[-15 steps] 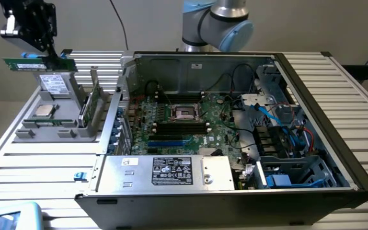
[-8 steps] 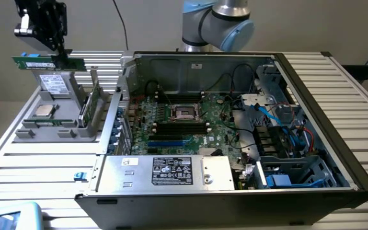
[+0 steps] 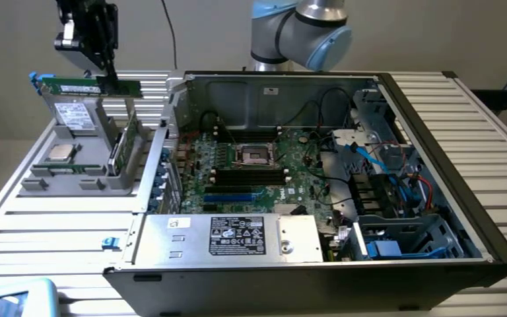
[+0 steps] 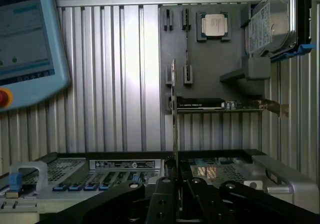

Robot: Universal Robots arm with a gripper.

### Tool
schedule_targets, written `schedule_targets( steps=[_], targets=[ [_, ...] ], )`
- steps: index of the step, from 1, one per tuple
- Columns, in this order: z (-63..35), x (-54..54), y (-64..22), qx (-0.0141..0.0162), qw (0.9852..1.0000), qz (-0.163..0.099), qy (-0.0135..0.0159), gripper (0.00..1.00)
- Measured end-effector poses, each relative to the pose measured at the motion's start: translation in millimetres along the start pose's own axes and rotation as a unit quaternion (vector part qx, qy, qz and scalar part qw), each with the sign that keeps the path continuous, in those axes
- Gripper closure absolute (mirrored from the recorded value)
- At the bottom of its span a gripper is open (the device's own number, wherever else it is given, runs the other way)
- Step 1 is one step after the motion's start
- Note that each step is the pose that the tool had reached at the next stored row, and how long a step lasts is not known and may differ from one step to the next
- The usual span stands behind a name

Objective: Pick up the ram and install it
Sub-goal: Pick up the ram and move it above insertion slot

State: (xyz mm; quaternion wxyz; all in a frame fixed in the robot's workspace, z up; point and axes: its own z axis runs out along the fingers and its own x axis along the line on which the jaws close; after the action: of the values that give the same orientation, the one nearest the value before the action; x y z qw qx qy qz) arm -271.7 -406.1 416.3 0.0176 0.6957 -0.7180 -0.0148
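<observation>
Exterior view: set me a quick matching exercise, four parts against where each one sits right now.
Parts:
1. ram
2. processor chip
3. expansion card
4. power supply

Places:
A. lying flat on the gray holder
B. inside the open computer case
C. clamped in the pincer, above the holder
D. standing on edge in the holder

Pairs: 1-C, 2-A, 3-D, 4-B.

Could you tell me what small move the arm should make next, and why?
Probably carry the ram level toward the exterior view's right. The pincer is shut on it, holding it high above the grey holder, while the black memory slots lie on the motherboard beyond the case wall. A high path should clear that wall.
</observation>
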Motion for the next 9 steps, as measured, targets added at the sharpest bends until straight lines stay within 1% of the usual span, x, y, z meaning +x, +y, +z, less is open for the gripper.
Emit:
schedule_targets(
  steps=[9],
  targets=[
    [-1.9,-1.3,-40.7,-0.0007,1.0,0.0,0.0001,0.86]
  ],
)
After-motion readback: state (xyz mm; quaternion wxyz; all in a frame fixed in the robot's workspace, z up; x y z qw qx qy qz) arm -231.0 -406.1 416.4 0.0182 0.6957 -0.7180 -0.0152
